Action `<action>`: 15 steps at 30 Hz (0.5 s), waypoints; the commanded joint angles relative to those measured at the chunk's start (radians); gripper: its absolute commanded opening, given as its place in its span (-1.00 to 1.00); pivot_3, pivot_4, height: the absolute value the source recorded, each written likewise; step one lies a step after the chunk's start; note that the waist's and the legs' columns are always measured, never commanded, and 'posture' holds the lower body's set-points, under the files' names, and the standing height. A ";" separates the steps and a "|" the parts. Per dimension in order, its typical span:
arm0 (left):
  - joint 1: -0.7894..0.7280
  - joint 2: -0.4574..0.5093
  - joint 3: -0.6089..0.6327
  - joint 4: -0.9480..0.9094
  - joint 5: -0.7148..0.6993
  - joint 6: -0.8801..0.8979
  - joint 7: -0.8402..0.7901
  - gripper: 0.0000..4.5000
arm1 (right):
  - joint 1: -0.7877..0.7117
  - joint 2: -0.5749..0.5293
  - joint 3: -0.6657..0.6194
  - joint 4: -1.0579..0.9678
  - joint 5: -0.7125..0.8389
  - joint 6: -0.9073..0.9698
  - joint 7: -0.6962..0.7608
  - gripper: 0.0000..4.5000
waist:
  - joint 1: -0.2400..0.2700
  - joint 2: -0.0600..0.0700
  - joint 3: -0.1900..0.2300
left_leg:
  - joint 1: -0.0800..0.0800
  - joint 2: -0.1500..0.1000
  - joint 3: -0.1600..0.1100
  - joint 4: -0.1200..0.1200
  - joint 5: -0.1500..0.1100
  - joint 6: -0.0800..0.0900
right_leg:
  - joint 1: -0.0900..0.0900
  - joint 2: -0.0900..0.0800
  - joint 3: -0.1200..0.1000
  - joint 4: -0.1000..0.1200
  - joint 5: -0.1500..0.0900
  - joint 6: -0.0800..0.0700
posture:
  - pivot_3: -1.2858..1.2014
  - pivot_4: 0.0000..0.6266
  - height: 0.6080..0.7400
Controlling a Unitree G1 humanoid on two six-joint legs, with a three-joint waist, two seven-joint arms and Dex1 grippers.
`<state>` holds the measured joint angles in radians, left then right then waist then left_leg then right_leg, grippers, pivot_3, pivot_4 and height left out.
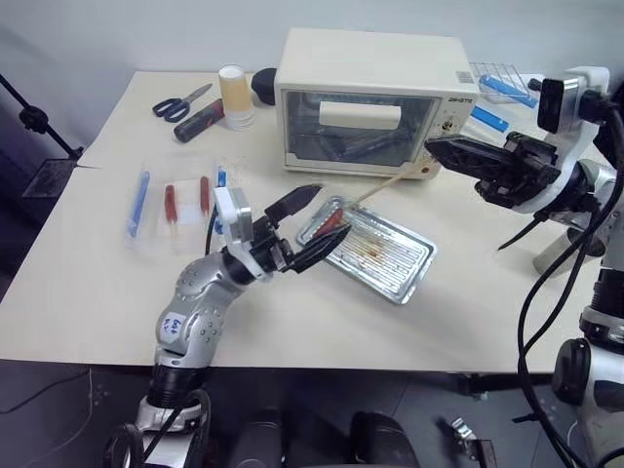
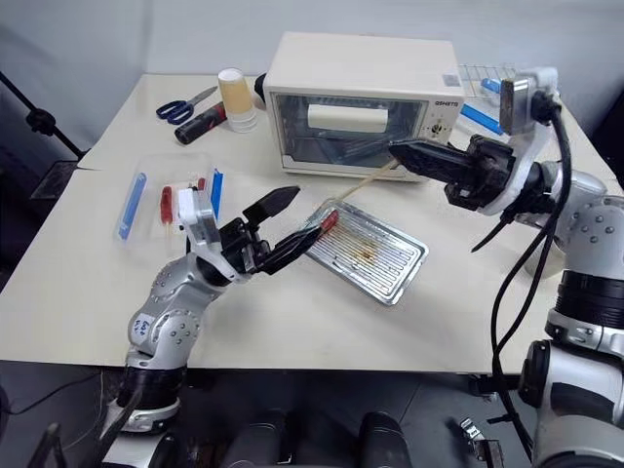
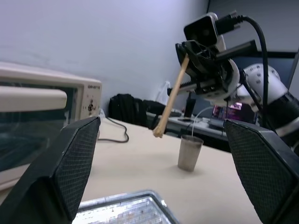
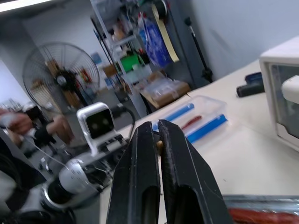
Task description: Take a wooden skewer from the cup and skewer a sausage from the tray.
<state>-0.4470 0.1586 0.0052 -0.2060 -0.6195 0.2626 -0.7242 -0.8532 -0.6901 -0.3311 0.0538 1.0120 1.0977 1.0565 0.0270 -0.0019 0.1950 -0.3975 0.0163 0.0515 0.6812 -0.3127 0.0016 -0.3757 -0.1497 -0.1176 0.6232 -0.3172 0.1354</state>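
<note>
sausage (image 2: 330, 220) half behind left gripper (image 2: 290, 225)

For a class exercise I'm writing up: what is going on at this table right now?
The right end effector is shut on the wooden skewer, holding it above the tray. The left end effector is open over the tray's left end, by the sausage. The sausage is not yet skewered. The cup stands apart.

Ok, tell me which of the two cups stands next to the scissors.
The yellowish-orange cup with a white top, beside the blue-handled scissors; the steel cup stands apart, on the right.
</note>
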 commanded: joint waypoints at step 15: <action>-0.066 -0.113 -0.077 0.007 0.011 -0.038 0.015 0.08 | 0.073 0.068 -0.036 -0.144 0.224 0.068 -0.189 -1.00 | -0.001 0.000 0.000 | 0.000 0.000 0.000 0.000 0.000 0.001 | 0.000 0.000 0.000 0.000 0.000 0.000 | 0.03 -0.52 1.00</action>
<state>-0.4995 0.0525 -0.0606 -0.1806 -0.6118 0.2395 -0.7115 -0.7763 -0.6201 -0.3490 -0.0517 1.2044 1.1754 0.8748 0.0255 -0.0019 0.1951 -0.3976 0.0163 0.0517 0.6811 -0.3130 0.0022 -0.3758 -0.1496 -0.1177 0.6230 -0.3172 0.1355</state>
